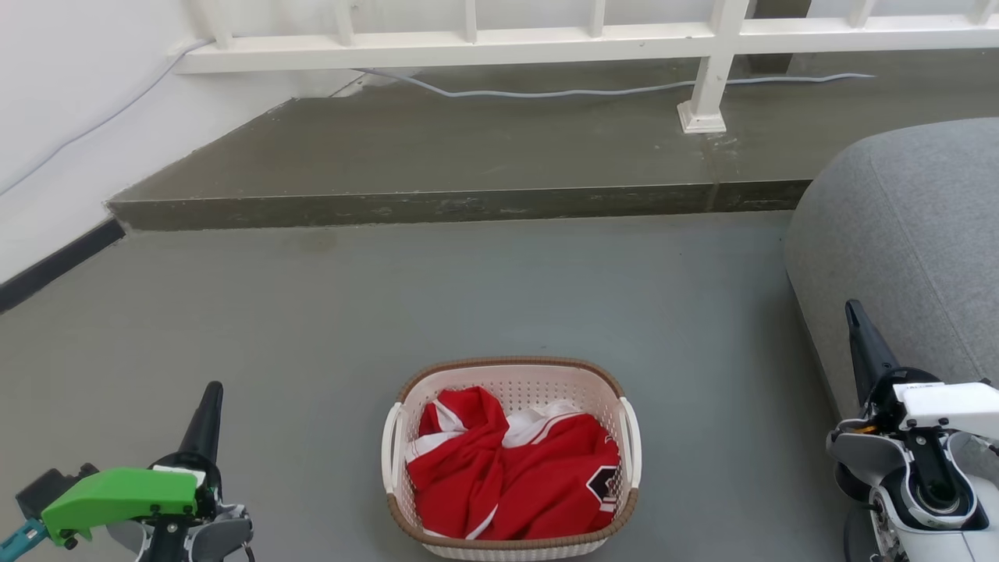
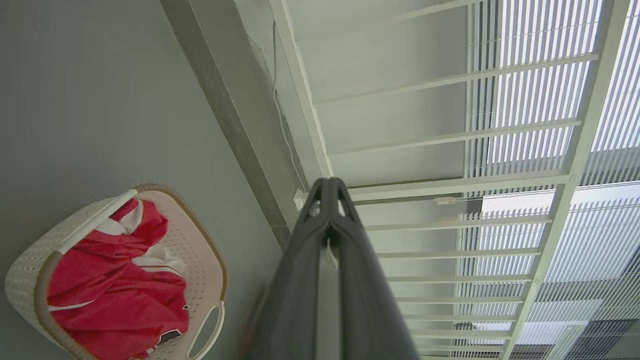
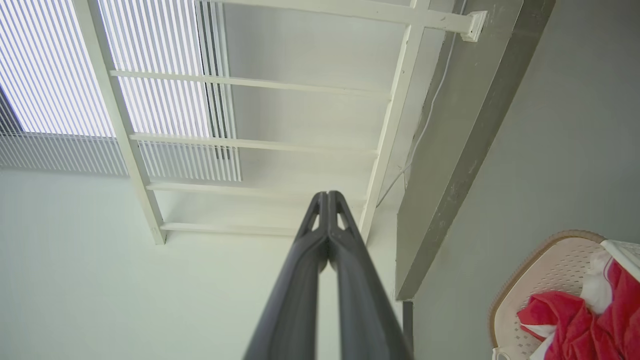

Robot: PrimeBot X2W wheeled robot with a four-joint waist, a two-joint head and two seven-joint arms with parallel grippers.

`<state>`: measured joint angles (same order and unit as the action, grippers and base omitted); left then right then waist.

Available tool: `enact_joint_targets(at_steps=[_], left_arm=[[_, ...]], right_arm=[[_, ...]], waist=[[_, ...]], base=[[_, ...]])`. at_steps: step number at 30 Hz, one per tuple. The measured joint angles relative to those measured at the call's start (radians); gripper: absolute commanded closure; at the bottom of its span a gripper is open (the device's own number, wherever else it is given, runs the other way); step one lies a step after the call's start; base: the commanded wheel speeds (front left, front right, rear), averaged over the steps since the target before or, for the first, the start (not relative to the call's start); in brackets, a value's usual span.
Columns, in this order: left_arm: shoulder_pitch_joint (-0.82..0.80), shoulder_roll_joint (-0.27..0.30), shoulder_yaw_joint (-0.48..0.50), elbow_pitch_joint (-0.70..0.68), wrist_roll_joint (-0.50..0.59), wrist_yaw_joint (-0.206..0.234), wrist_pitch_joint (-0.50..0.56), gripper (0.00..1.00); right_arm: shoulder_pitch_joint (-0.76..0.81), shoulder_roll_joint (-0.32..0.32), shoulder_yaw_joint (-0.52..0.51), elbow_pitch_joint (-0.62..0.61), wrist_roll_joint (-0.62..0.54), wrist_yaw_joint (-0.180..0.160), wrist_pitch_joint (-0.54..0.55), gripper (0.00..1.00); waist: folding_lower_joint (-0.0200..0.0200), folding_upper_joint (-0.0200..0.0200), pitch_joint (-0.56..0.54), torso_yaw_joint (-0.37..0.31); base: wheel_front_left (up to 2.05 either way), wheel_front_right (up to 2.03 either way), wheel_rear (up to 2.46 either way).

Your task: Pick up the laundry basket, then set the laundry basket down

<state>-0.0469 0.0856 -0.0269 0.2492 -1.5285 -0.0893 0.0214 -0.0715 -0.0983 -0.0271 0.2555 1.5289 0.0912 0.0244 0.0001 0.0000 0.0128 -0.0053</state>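
Black and long, the left pincer (image 1: 211, 390) has its two fingers pressed tight together, and it holds nothing. It hangs over the grey floor (image 1: 484, 289) at the lower left of the head view. The right pincer (image 1: 853, 311) is pressed together too, with nothing in it. It is at the lower right, just in front of a big grey soft seat (image 1: 905, 218). Between the two pincers, apart from both, the laundry basket (image 1: 511, 364) stands on the floor. It is cream-white with little holes, a brown rim and a white handle on each side. Red and white clothes (image 1: 507, 476) lie bunched up inside it. Farther away is a low step (image 1: 437, 207), then a white railing (image 1: 468, 48) with a pale cable (image 1: 546, 94) under it.
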Motion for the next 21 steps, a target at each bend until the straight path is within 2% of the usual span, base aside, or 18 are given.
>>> enact_joint_targets(at_steps=[11,21], left_arm=[[-0.001,-0.001,0.032,0.012,-0.131,-0.029,0.031,1.0],[-0.004,-0.002,0.033,0.019,-0.132,-0.03,0.031,1.0]], right_arm=[[0.0,0.011,-0.038,0.011,0.126,0.023,0.03,1.0],[0.0,0.013,-0.039,0.014,0.127,0.023,0.03,1.0]], waist=[[-0.0001,0.0,-0.01,0.005],[0.0,0.0,-0.01,0.005]], base=[[0.0,0.0,0.0],[0.0,0.0,0.0]])
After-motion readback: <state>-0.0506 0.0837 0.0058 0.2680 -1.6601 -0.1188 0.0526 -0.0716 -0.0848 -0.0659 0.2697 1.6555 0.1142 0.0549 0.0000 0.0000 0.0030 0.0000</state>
